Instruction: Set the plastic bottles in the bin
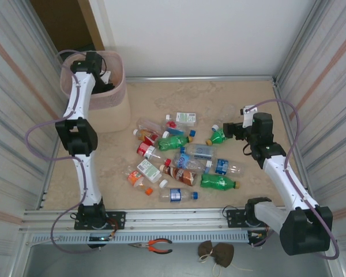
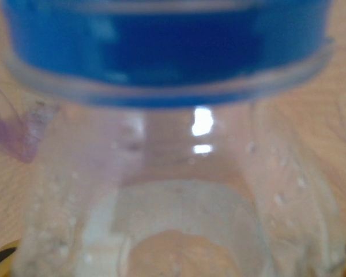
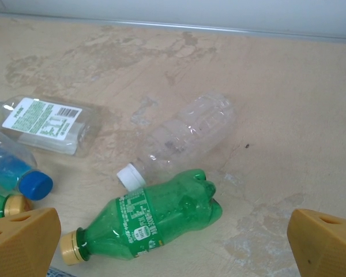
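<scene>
Drop-off step, as judged: left end effector (image 1: 102,79) was releasing a clear blue-banded plastic bottle (image 2: 173,190) above the pale pink ribbed plastic bin (image 1: 118,86); right end effector (image 3: 173,247), spread wide, hovered over a green yellow-capped plastic bottle (image 3: 155,222) on the bench (image 3: 277,115).

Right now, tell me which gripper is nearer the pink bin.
Left. The left gripper hangs over the bin's opening, letting go of a blue-labelled bottle. The right gripper, open, is far across the table, beside a green bottle.
</scene>
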`<control>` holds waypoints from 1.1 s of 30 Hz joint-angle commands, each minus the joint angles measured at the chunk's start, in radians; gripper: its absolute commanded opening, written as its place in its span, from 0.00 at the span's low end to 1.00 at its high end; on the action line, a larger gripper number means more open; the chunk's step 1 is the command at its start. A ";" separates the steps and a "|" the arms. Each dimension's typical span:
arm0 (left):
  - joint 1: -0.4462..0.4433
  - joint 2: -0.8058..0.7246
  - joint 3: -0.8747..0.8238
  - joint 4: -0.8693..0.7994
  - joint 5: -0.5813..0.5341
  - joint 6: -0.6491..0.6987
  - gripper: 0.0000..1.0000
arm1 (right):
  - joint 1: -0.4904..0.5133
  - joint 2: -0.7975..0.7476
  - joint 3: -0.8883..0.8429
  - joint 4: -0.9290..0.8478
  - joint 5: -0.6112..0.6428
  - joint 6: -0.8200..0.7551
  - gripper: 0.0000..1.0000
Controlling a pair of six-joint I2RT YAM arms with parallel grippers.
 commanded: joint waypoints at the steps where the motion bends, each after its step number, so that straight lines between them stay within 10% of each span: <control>1: -0.028 -0.026 0.018 -0.089 -0.047 0.027 0.54 | 0.012 0.003 0.015 -0.010 0.013 0.003 0.99; 33: -0.068 -0.331 -0.283 -0.036 0.042 -0.034 0.71 | -0.005 0.586 0.537 -0.392 0.088 0.485 0.99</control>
